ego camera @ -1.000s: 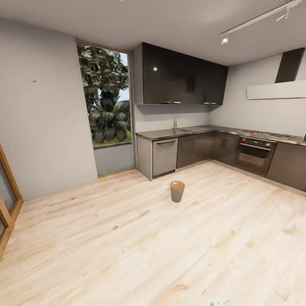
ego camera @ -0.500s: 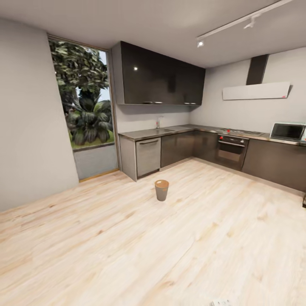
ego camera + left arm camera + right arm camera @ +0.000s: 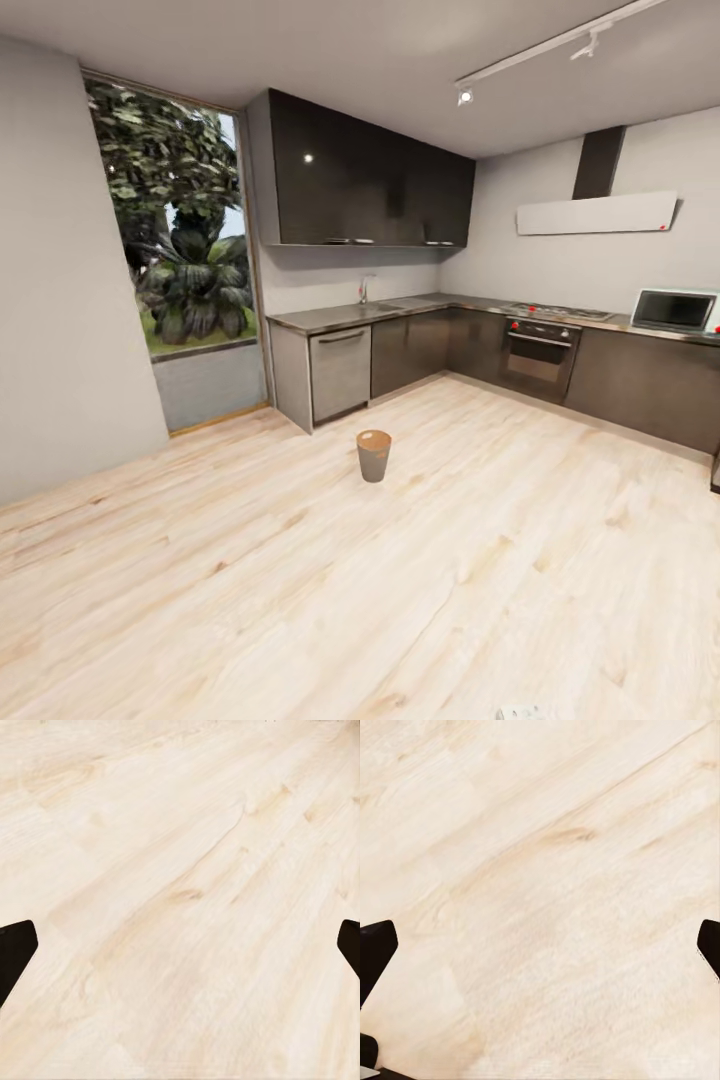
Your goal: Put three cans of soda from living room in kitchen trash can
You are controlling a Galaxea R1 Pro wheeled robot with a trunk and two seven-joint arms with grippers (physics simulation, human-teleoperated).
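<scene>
Kitchen, head view: the bin (image 3: 374,455) stands upright and alone on the wood floor (image 3: 300,600), mid-room, in front of the dishwasher (image 3: 340,372) and well apart from the counter (image 3: 400,308) that runs right to the oven (image 3: 538,358) and microwave (image 3: 673,310). Wrist views: the left gripper (image 3: 180,945) and right gripper (image 3: 540,945) each hang over bare planks with dark fingertips (image 3: 15,952) at opposite frame edges, spread wide. Both hold and touch nothing.
</scene>
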